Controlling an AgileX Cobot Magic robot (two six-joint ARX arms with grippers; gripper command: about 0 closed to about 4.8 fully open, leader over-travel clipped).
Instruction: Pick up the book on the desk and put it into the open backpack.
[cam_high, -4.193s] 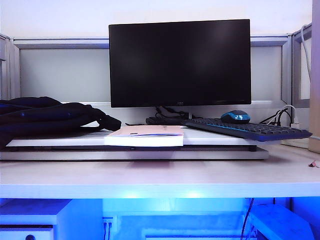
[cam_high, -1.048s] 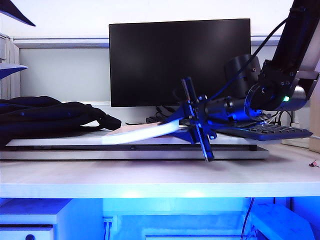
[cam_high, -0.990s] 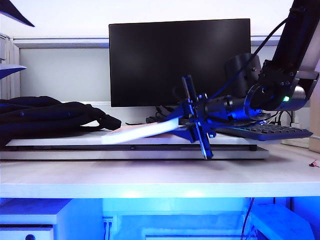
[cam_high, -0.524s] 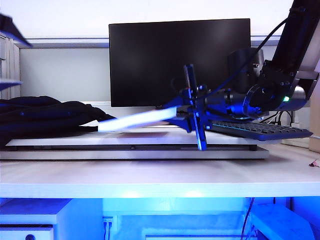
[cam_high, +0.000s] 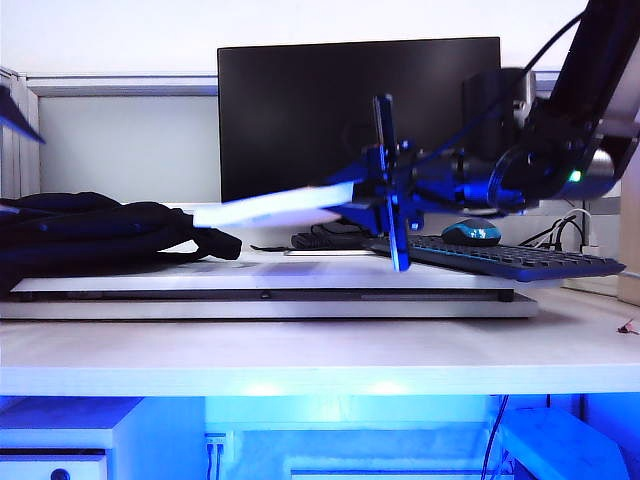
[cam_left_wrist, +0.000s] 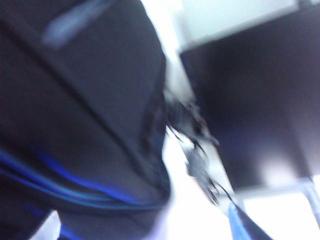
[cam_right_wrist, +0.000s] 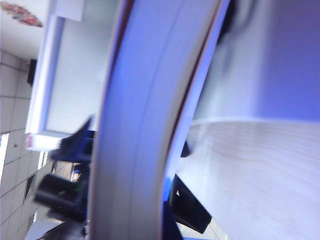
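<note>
The book (cam_high: 265, 207), thin and pale, hangs tilted in the air above the raised board, its free end pointing at the backpack (cam_high: 100, 235). My right gripper (cam_high: 385, 200) is shut on the book's right end. In the right wrist view the book (cam_right_wrist: 145, 125) fills the space between the dark fingers (cam_right_wrist: 192, 210). The black backpack lies at the left of the board, and blue lining shows in the left wrist view (cam_left_wrist: 75, 130). My left gripper (cam_high: 22, 165) hovers open at the far left, just over the backpack. The desk (cam_high: 320, 355) stretches across the front.
A black monitor (cam_high: 300, 110) stands behind the book. A keyboard (cam_high: 500, 258) and a blue mouse (cam_high: 470, 232) lie at the right, under the right arm. The white raised board (cam_high: 300, 290) rests on the desk. Cables run behind the monitor's foot.
The right gripper has raised the book off the board and carried it left toward the backpack. The left gripper has come down at the far left, nearer the backpack.
</note>
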